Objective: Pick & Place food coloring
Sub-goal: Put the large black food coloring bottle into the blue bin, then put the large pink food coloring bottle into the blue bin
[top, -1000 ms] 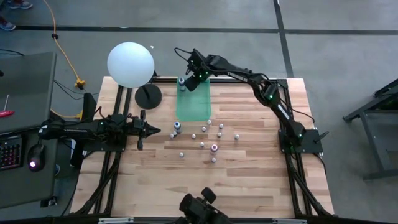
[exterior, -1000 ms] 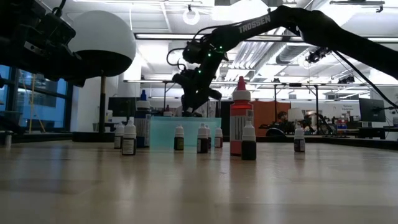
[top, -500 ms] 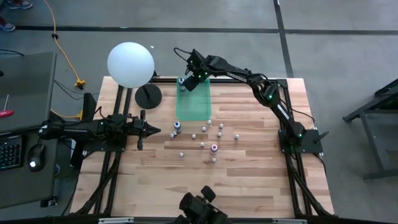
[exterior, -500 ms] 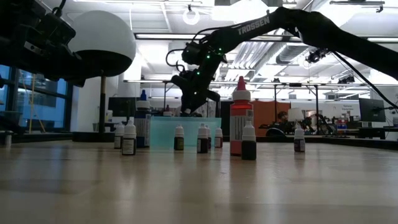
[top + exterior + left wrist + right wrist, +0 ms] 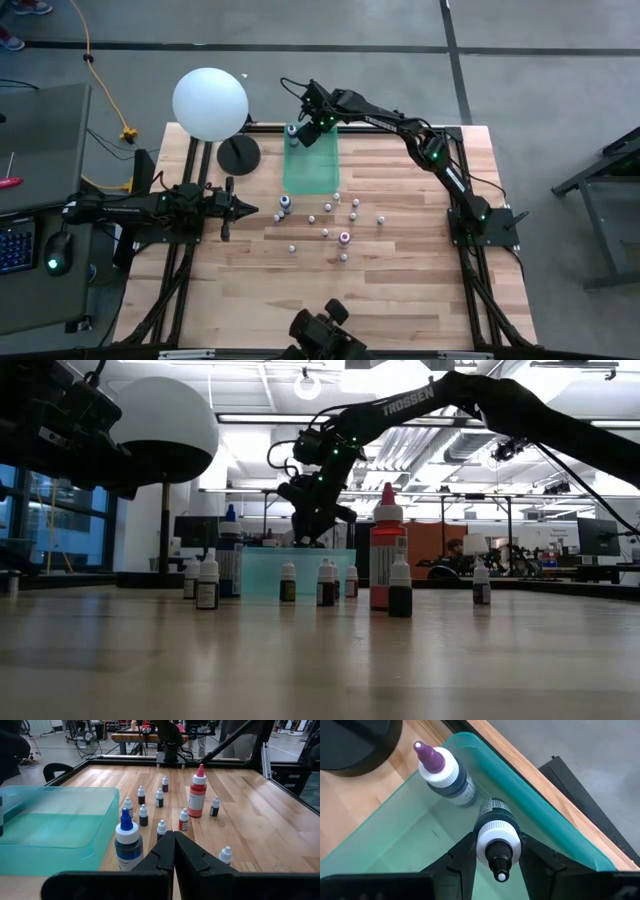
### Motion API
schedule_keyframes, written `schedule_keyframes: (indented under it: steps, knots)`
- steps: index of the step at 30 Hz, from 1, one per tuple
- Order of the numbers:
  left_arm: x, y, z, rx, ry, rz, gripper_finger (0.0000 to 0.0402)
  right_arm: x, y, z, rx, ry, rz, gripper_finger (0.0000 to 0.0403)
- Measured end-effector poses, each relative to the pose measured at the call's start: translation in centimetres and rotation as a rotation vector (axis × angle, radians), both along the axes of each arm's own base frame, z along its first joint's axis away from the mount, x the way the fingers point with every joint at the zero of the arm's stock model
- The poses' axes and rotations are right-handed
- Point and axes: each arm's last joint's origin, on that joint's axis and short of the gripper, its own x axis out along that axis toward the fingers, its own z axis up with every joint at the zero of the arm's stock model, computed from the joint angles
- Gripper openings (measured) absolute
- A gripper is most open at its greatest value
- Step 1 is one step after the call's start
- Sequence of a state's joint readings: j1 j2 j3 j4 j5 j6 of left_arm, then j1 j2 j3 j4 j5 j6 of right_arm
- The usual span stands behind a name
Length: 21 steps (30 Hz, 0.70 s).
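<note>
Right wrist view: the right gripper [image 5: 499,851] is holding a bottle [image 5: 498,832] by its white collar. The black tip points up at the camera. The bottle hangs inside the green tray [image 5: 555,815], near the tray's far left corner. Another bottle with a purple tip [image 5: 443,770] stands just beside it in the tray.

In the high view the right gripper [image 5: 308,125] is over the far left end of the tray [image 5: 312,165], at the far edge of the bench [image 5: 400,290]. The left gripper [image 5: 248,208] waits on the left side of the bench, squeezed shut with nothing in it.

I think the step now is to set this bottle down in the tray. To do it well, go down slowly until the bottom rests flat. Keep clear of the purple-tip bottle and the tray wall, since both are very close. Then let go softly and lift straight up, so the bottle does not tip.

More small bottles [image 5: 327,208] stand near the middle of the bench, at the near end of the tray, so a lot of work is left.

The bottom of the held bottle is hidden, so I cannot tell if it touches the tray floor yet. In the low view the tray wall hides it too
</note>
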<state>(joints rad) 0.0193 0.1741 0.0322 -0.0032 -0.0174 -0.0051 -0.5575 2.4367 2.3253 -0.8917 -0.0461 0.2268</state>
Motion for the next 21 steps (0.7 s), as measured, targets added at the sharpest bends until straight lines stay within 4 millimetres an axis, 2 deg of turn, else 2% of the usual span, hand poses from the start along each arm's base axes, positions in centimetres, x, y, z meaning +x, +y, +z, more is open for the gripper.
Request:
schedule_keyframes:
  steps: [8, 21]
  knots:
    - [0.00, 0.00, 0.00, 0.000, 0.000, 0.000, 0.0000, 0.28, -0.11, 0.22, -0.006, -0.041, 0.011, 0.0140]
    - [0.00, 0.00, 0.00, 0.000, 0.000, 0.000, 0.0000, 0.21, -0.19, 0.28, -0.029, -0.028, 0.001, 0.0142]
